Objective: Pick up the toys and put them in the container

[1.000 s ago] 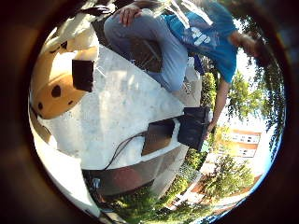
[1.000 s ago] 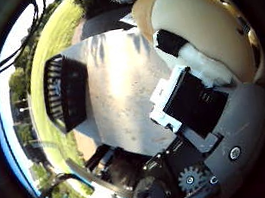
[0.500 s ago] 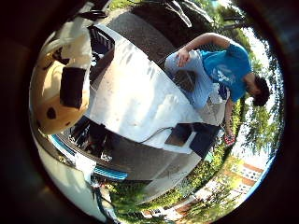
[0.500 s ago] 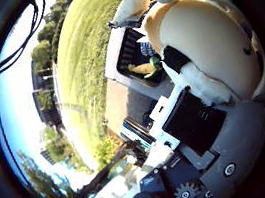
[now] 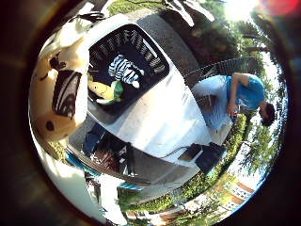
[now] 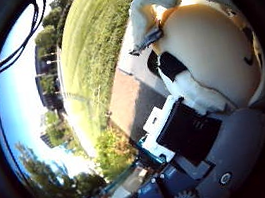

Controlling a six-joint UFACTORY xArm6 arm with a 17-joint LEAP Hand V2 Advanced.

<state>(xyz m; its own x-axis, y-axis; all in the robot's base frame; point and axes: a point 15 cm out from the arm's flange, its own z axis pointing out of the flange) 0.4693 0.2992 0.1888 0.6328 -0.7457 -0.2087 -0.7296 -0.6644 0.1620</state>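
Observation:
My right hand [image 6: 194,135] is curled round a cream plush toy with brown spots [image 6: 208,46], which fills much of the thumb side view. In the little finger side view the same toy [image 5: 47,99] lies against the palm with a black finger [image 5: 68,92] across it. A black slatted basket [image 5: 150,49] stands on a white table [image 5: 174,113], below and beside the held toy. In the basket lie a zebra-striped toy [image 5: 122,69] and a yellow and green toy [image 5: 103,91].
A black box [image 5: 209,155] sits at the table's far end. Dark gear [image 5: 108,151] stands by the table's edge. Lawn [image 6: 90,55] and a paved strip [image 6: 132,94] lie beyond the hand.
The hand has swung round with the plush toy still held. The basket with its two toys has come fully into the little finger side view and now lies close by the held toy.

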